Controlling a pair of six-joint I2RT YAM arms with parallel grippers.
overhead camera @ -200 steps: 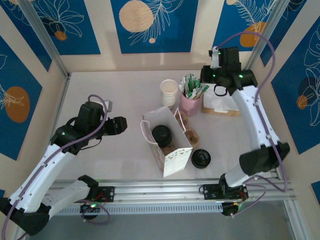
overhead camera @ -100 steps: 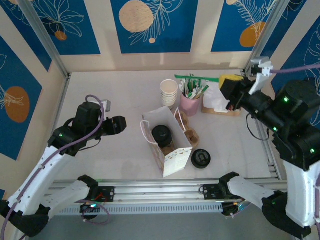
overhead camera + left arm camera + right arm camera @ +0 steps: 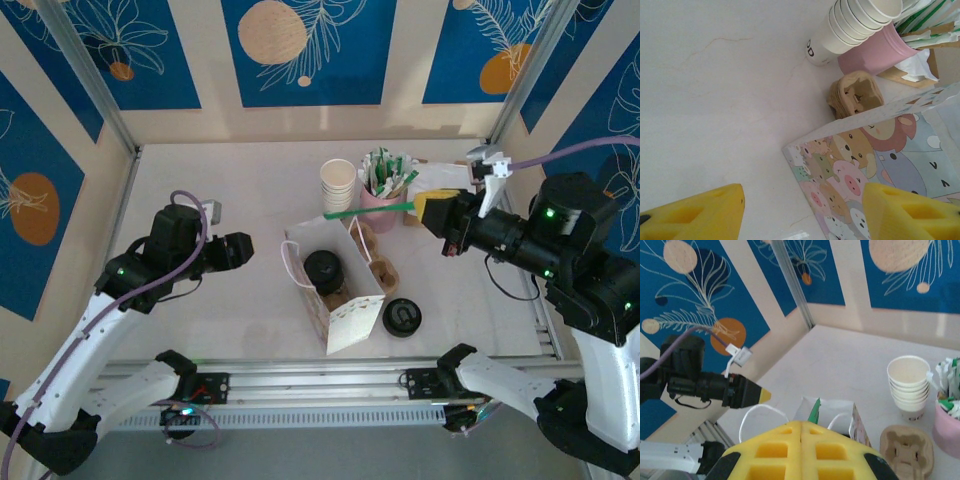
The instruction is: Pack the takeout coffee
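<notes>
While the lidded coffee cup [image 3: 322,268] already stands inside the open paper bag [image 3: 350,318], below and ahead of the right gripper [image 3: 432,208], the packing looks only partly done. That gripper is clamped shut on one end of a thin green straw [image 3: 365,209]. The straw's free length reaches out ahead of the fingers, above the table and past the bag's far edge, so it is not yet in the bag. Lowering it in beside the cup seems to be the step in hand. The left gripper [image 3: 243,250] stands open, nothing between its yellow pads [image 3: 695,215]. It faces the bag's handle side from nearby without touching it, placed as if to steady the bag. By count there is one bag, one cup in it, and one straw in the grip. One loose black lid [image 3: 402,317] lies on the table just beside the bag, below the right gripper. One cardboard carrier [image 3: 855,94] lies against the bag's side. Beyond the straw's tip stands one stack of about five white cups [image 3: 338,183]. Under the straw is one pink holder [image 3: 380,220] stuffed with more green and white sticks. Whether the lid or carrier also belongs in the bag I cannot tell.
</notes>
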